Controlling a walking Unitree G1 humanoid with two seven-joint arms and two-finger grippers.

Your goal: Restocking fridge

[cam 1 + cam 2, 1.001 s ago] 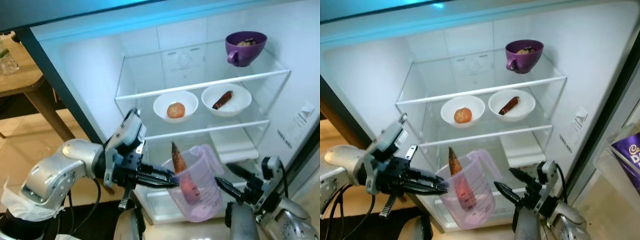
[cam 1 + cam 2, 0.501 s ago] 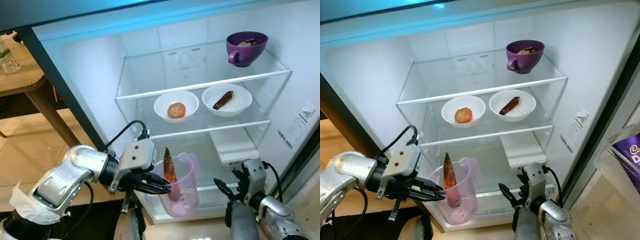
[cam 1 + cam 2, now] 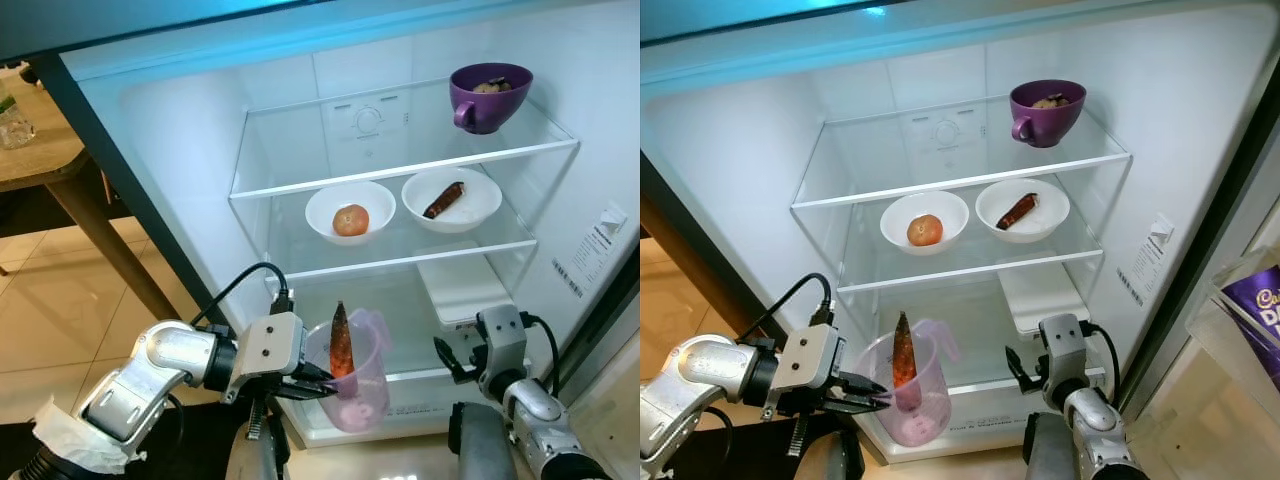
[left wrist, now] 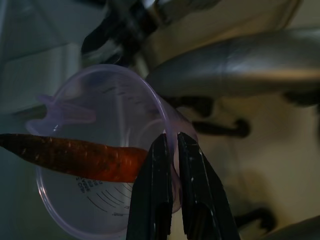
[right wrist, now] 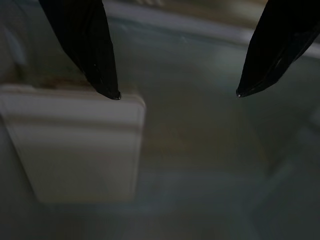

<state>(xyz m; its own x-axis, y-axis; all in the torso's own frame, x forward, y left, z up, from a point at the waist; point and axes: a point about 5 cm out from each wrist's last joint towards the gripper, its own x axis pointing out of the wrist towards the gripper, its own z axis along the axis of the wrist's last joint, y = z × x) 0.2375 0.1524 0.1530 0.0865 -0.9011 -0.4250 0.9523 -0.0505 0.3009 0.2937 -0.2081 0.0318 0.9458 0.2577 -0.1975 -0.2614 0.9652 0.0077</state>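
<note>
While the left claw [image 3: 318, 381] is pinching the rim of the clear measuring jug [image 3: 350, 375] before the fridge's lowest shelf [image 3: 400, 312], the carrot [image 3: 341, 342] is standing near-upright inside, tip up. The right claw [image 5: 177, 92] is hanging released, near a white box [image 3: 458, 290].

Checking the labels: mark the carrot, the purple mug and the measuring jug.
carrot [image 3: 341, 345], left eye view, mid-body.
purple mug [image 3: 492, 96], left eye view, outer wall.
measuring jug [image 3: 923, 420], right eye view, lower wall.
</note>
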